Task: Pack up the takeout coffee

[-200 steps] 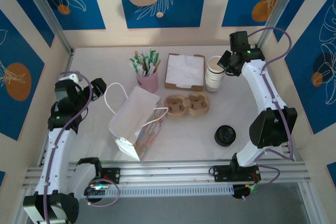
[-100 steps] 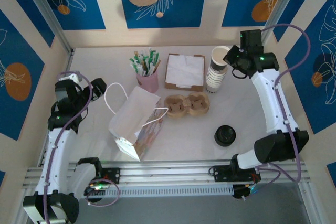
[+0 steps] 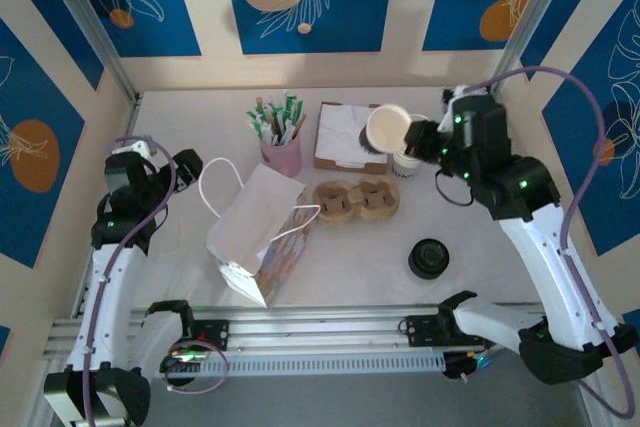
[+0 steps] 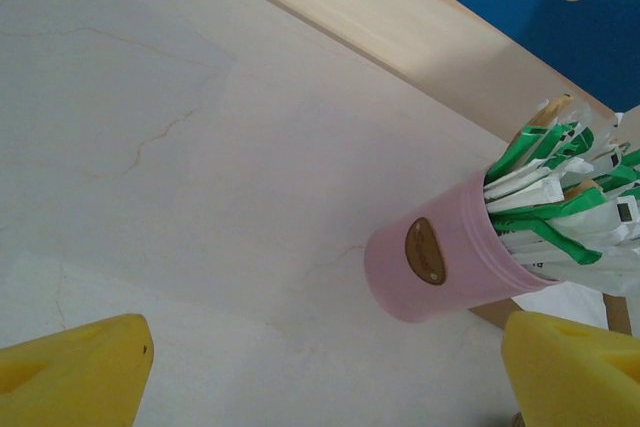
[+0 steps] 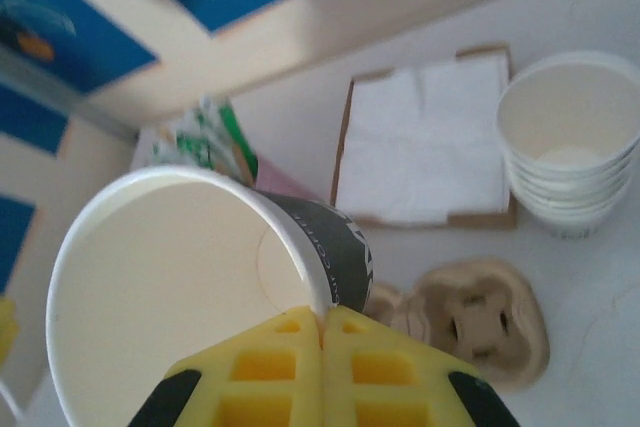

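My right gripper is shut on the rim of a lidless paper cup with a dark printed side. The cup hangs tilted in the air, above the napkin box and just left of the stack of white cups. A round black lid rests on the table at the right front. The takeout coffee, an uncapped cup, is in my right gripper. The moulded pulp carrier lies mid-table. At the left, my left gripper stands open over bare table.
A white paper bag lies on its side left of the carrier. A pink cup of green and white packets stands behind it. A cardboard box of napkins sits at the back. Walls close in on three sides.
The right arm has lifted the top cup off the stack, carried it left and tilted it. The left arm has not moved.
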